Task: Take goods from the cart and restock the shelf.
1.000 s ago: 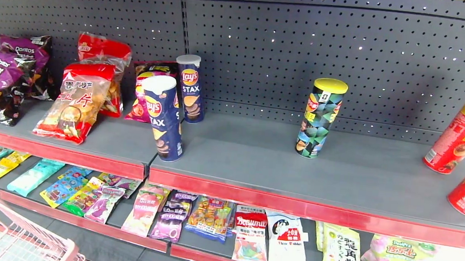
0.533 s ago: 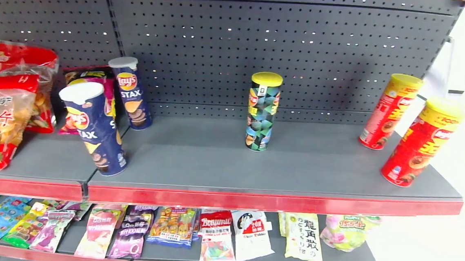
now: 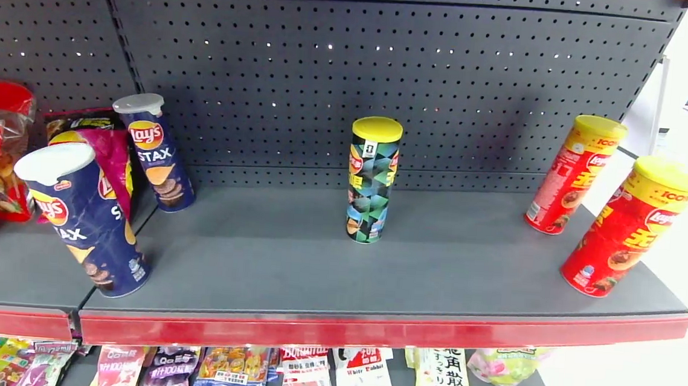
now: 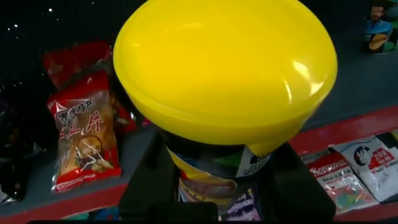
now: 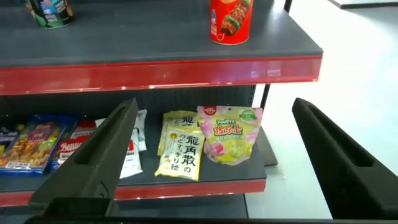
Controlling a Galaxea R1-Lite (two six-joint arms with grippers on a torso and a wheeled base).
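Change: My head camera is swinging to the right compared with a second ago, so the whole picture is sliding. The goods on the upper shelf (image 3: pixel 375 268) are keeping their places, and its right end is now showing.
Left gripper: My left gripper (image 4: pixel 217 186) is clamping a yellow-lidded canister (image 4: pixel 224 68), with a dark finger pressing on each side of its dark body.
Right gripper: My right gripper (image 5: pixel 214 106) is hanging with its fingers spread wide, grasping nothing, in front of the lower shelf (image 5: pixel 205 183).
Task goods: The canister I am gripping is sitting off the shelf, with the shelf's red front edge (image 4: pixel 348 127) running behind it.
Labels, centre: A patterned canister (image 3: pixel 372 180) is standing upright mid-shelf. It is wearing a black, green and blue geometric print and a small white tag under its yellow lid.
Labels, left: Two dark blue canisters (image 3: pixel 85 220) with white lids are standing there, each showing a round red-and-yellow emblem.
Labels, right: Two red canisters (image 3: pixel 629 228) with yellow lids are standing near the shelf's end.
Left wrist view: A red crisp bag (image 4: pixel 84 140) with large dark characters is lying on the upper shelf behind my canister.
Right wrist view: A yellow-green packet (image 5: pixel 183 149) with black characters is lying just beside a pink-and-green bag (image 5: pixel 230 134) on the lower shelf.
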